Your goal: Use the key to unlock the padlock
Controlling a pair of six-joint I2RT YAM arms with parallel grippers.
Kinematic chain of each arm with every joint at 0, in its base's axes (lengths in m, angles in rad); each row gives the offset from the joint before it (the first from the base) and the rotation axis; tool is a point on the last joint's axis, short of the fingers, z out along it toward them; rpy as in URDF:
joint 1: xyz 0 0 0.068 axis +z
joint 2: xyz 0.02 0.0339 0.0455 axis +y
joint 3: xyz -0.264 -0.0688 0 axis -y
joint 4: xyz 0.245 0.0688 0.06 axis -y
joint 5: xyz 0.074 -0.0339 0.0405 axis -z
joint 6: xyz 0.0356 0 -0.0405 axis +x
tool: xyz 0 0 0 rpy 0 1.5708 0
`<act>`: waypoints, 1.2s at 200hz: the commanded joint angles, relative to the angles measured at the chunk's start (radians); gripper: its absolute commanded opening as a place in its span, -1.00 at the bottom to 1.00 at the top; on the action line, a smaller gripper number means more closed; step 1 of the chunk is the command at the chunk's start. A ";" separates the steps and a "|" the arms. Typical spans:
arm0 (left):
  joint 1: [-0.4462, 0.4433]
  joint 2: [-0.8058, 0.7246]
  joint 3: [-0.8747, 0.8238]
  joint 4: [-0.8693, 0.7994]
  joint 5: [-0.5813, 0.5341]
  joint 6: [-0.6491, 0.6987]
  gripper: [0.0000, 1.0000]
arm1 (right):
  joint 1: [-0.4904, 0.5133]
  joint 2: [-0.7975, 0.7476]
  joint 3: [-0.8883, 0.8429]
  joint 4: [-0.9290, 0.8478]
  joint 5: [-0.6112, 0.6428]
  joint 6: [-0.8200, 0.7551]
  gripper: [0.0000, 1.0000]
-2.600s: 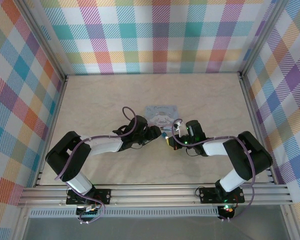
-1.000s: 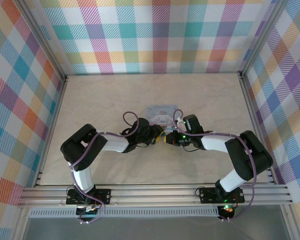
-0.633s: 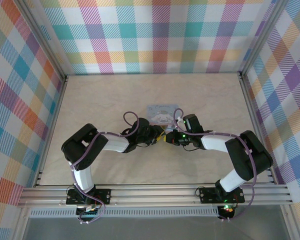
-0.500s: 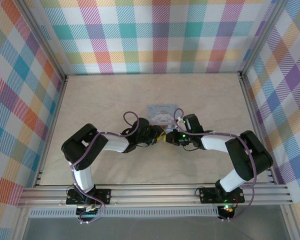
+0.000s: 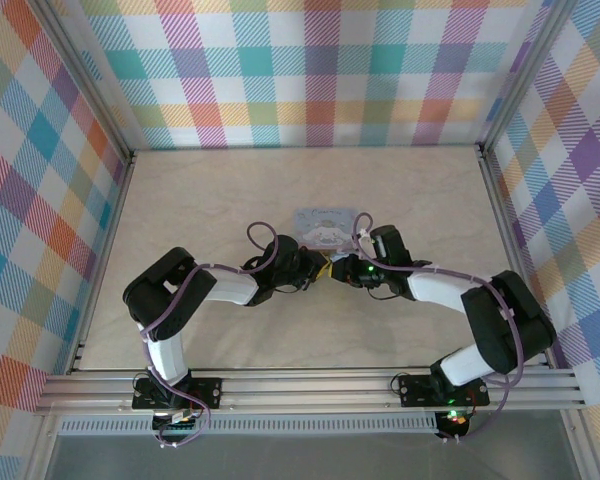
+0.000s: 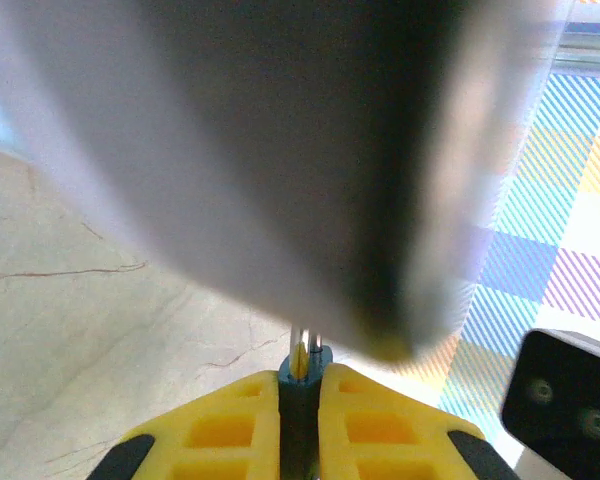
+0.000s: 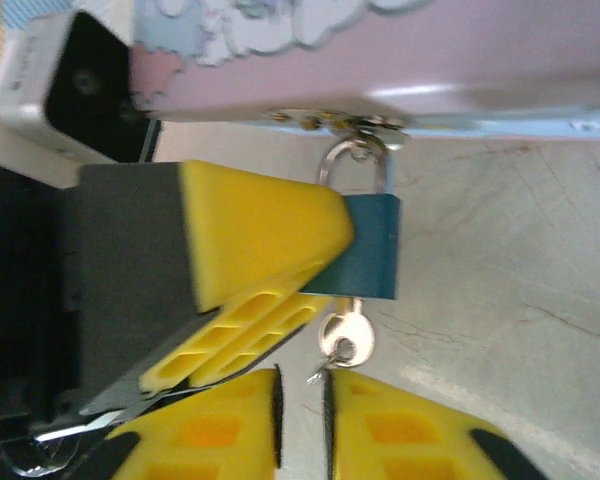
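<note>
Closely beside tin point(image 7: 400, 50), left tool point(image 6: 300, 392) clamps padlock point(image 7: 372, 250)

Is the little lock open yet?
Not yet. Done: the left tool pinches the padlock, and the key seems to be stuck into its bottom. In hand: the right tool sits just below the key's head. Left: turning the key, since the shackle looks shut through the tin's latch.

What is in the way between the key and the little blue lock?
Nothing visible is in the way. The key hangs right under the padlock and meets its bottom edge, so it seems to be in the keyhole. The left gripper clamps the padlock from the side, not across the bottom.
</note>
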 commanded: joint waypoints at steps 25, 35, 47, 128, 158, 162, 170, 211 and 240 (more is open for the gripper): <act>-0.011 0.002 0.008 -0.023 0.015 0.000 -0.90 | -0.009 -0.076 0.003 -0.078 0.052 -0.070 -0.34; -0.012 0.003 0.011 -0.026 0.015 0.001 -0.90 | -0.011 -0.091 0.010 -0.111 0.070 -0.090 -0.29; -0.011 0.003 0.013 -0.029 0.015 0.001 -0.90 | -0.013 -0.110 0.021 -0.157 0.092 -0.121 -0.24; -0.012 -0.010 0.020 -0.065 0.007 0.017 -0.85 | -0.013 -0.389 0.016 -0.306 0.456 -0.288 0.29; -0.012 -0.017 0.015 -0.073 0.001 0.016 -0.84 | -0.013 -0.494 -0.015 -0.228 0.514 -0.432 0.75; -0.011 -0.016 0.014 -0.073 -0.001 0.016 -0.84 | -0.013 -0.505 -0.019 -0.214 0.516 -0.456 0.81; -0.012 -0.016 0.015 -0.072 -0.001 0.017 -0.84 | -0.013 -0.525 -0.029 -0.186 0.524 -0.497 0.95; -0.012 -0.014 0.019 -0.070 0.003 0.016 -0.84 | -0.013 -0.598 -0.081 -0.040 0.480 -0.666 0.99; -0.012 -0.014 0.015 -0.072 0.003 0.013 -0.83 | -0.013 -0.606 -0.091 0.000 0.506 -0.656 0.99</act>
